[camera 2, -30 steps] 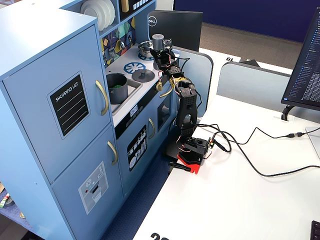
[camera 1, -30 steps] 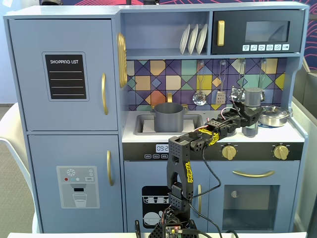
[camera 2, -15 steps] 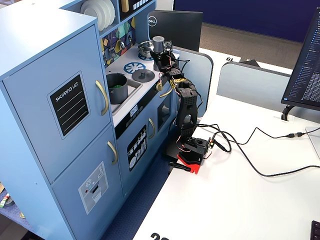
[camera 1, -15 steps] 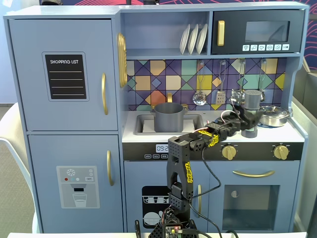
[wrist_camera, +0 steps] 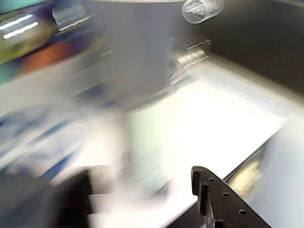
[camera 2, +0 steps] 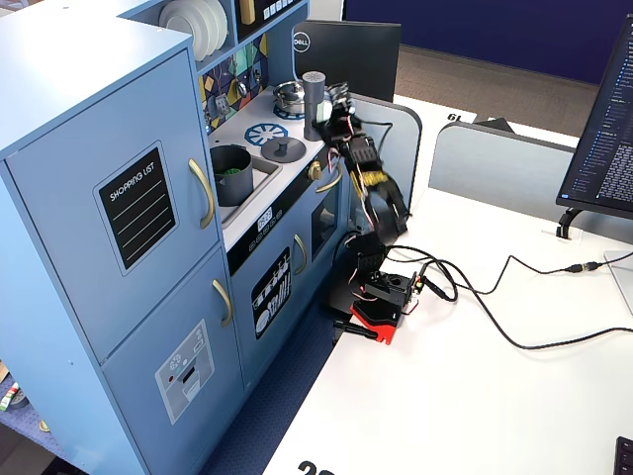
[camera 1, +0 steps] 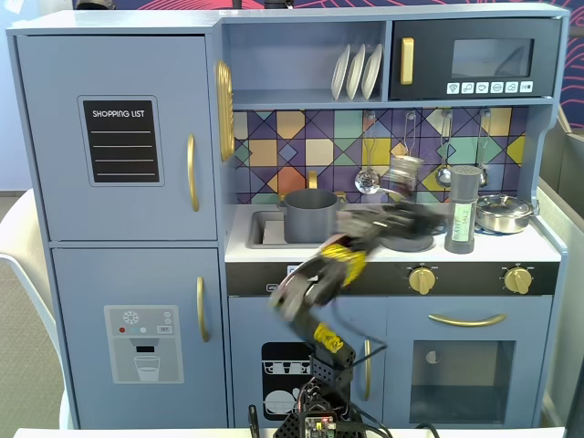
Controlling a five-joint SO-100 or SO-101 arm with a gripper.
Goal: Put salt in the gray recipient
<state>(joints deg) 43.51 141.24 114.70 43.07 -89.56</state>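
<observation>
The arm (camera 1: 319,278) rises from its base at six o'clock and leans toward two o'clock in a fixed view, blurred by motion. Its gripper (camera 2: 334,107) reaches over the counter; whether the jaws are parted cannot be told.

You have a blue toy kitchen (camera 1: 119,182) standing against the white desk's (camera 2: 475,396) left edge, a monitor (camera 2: 605,119) at its right edge, and blue carpet (camera 2: 267,435) below.

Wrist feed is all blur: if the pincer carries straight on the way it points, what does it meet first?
Most likely the salt shaker. In a fixed view the pincer reaches toward it along the counter, close beside it. Motion blur hides the exact line, so the steel pan behind could be next.
</observation>
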